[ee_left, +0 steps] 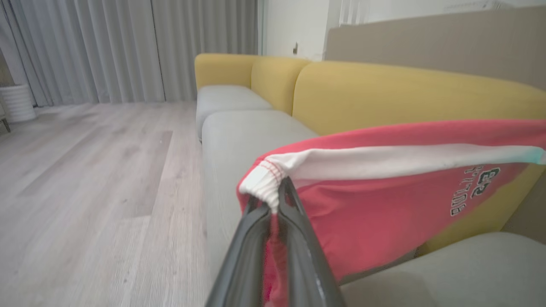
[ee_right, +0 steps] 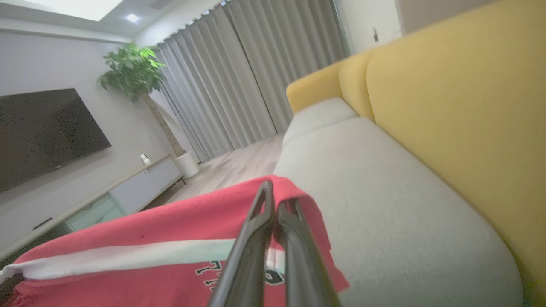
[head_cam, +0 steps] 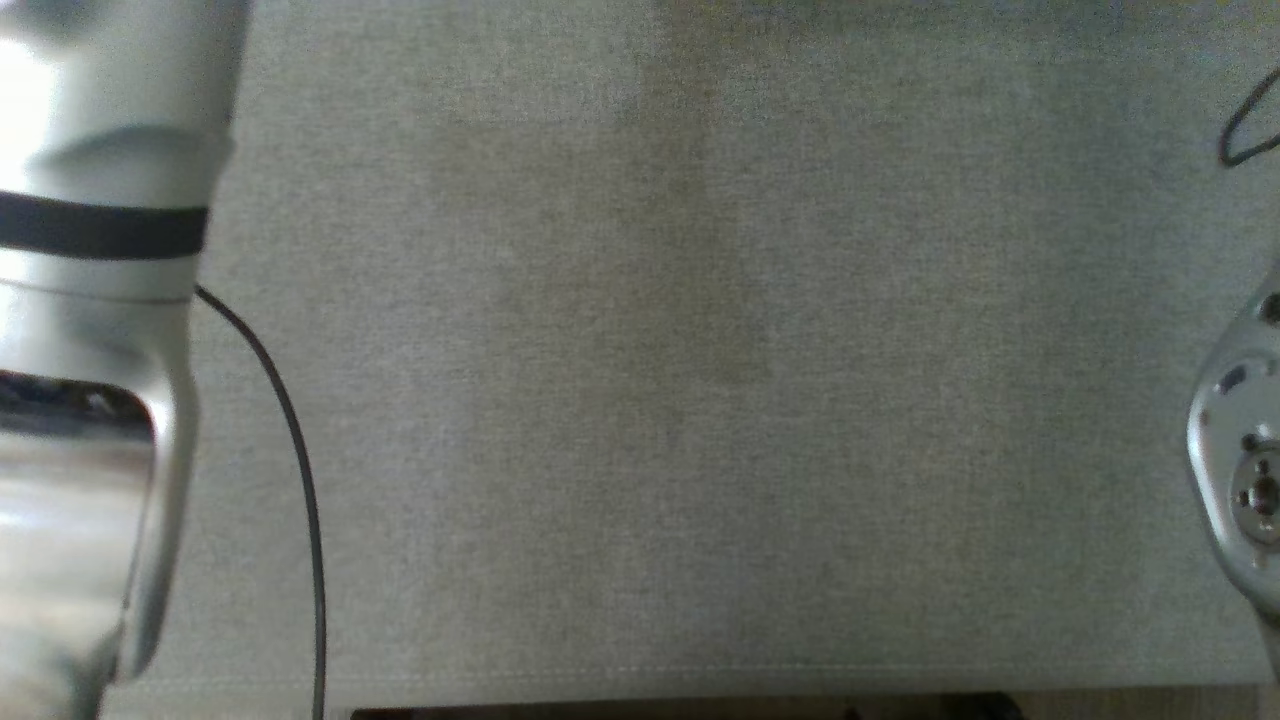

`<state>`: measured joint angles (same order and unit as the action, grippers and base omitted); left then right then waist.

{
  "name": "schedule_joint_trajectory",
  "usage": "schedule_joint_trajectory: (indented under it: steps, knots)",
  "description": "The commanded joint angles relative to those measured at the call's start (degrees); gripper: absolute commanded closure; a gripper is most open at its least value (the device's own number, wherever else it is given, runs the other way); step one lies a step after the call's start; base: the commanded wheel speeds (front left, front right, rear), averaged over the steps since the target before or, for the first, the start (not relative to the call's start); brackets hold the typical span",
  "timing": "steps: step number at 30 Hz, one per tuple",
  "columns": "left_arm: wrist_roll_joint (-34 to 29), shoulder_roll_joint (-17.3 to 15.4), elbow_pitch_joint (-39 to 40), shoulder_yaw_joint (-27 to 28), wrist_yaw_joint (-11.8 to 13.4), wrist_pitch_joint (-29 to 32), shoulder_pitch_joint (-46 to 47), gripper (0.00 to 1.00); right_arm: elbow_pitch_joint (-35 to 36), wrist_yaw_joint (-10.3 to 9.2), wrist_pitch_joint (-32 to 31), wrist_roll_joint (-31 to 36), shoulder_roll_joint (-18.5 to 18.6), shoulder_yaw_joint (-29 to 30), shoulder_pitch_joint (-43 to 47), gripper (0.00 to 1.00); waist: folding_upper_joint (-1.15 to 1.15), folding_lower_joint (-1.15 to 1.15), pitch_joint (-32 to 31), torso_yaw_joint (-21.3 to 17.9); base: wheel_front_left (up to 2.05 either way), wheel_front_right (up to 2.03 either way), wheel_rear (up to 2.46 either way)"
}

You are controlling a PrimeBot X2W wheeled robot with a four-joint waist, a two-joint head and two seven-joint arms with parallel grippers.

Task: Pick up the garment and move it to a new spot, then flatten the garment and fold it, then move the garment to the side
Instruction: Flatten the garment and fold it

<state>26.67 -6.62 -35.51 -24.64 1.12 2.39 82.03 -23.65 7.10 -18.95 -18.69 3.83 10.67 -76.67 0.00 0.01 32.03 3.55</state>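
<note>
Left gripper (ee_left: 281, 192): fingers together, clamped on the garment (ee_left: 384, 204) at a white ribbed edge (ee_left: 263, 184). The red cloth bunches between my two fingers and runs down between them toward the wrist.

Right gripper (ee_right: 277, 201): fingers together, pinching a red corner of the same garment, which drapes over the tips.

The garment is off the sofa, strung between my two grippers. It is red with a white stripe (ee_left: 405, 160) along its length and dark lettering (ee_left: 475, 189) below the stripe. Left wrist view: it stretches away to the right of my fingers, in front of the yellow backrest (ee_left: 384, 94) and above the grey seat (ee_left: 239, 140). Right wrist view: it spreads out to the left and below my fingers, beside the seat.

Head view: looking straight down on the grey seat. My pale left forearm (head_cam: 90, 300) is at the left edge, with a thin dark cable (head_cam: 300, 470) curving down beside it. A metal part of my right arm (head_cam: 1240, 450) is at the right edge.

Around: wood floor (ee_left: 85, 170), grey curtain (ee_left: 106, 47).
</note>
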Motion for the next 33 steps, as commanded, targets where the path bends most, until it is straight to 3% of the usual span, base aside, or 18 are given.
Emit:
schedule_joint_trajectory:
  steps: [1,5,9,13,17,24,29,33]
  knots:
    - [0.1,-1.0,-2.5,0.4,-0.9,-2.2,0.1,1.0,-1.6,0.39,2.0,-0.9,-0.9,-1.4,-0.5,1.0,0.0,-0.01,0.7,-0.6,0.0,0.0,0.0]
    - [1.7,0.8,-9.4,-1.1,-4.2,-6.3,-5.6,1.0,-6.5,0.39,4.4,-4.0,-0.9,-6.2,6.8,1.0,0.0,-0.01,-0.7,-1.0,0.0,0.0,0.0]
    - [3.1,1.6,-11.7,-2.4,-6.2,-9.4,-12.5,1.0,-5.6,0.39,4.2,-8.3,0.2,-10.3,16.1,1.0,0.0,-0.01,-3.1,-1.2,0.0,0.0,0.0]
    - [5.2,1.6,-9.5,-3.9,-7.7,-12.5,-22.6,1.0,1.8,0.39,1.4,-15.6,4.2,-13.5,30.4,1.0,0.0,-0.01,-6.0,-1.3,0.0,0.0,0.0]
    - [6.2,-0.8,-3.3,-5.0,-7.9,-14.5,-34.7,1.0,11.6,0.39,-2.7,-20.5,8.4,-13.6,45.2,1.0,0.0,-0.01,-9.9,-1.7,0.0,0.0,0.0]
    - [11.0,-3.6,14.9,-5.1,-3.5,-13.5,-61.1,1.0,30.8,0.39,-11.2,-24.1,10.5,-8.9,71.8,1.0,0.0,-0.01,-17.2,-1.4,0.0,0.0,0.0]
    - [12.6,-6.4,31.4,-7.0,1.6,-9.6,-77.0,1.0,45.1,0.39,-17.2,-24.6,7.2,-3.1,88.8,1.0,0.0,-0.01,-18.8,0.2,0.0,0.0,0.0]
    - [14.2,-8.2,42.5,-7.8,4.3,-6.5,-84.5,1.0,53.0,0.39,-20.5,-24.7,4.5,0.2,95.3,1.0,0.0,-0.01,-18.3,1.2,0.0,0.0,0.0]
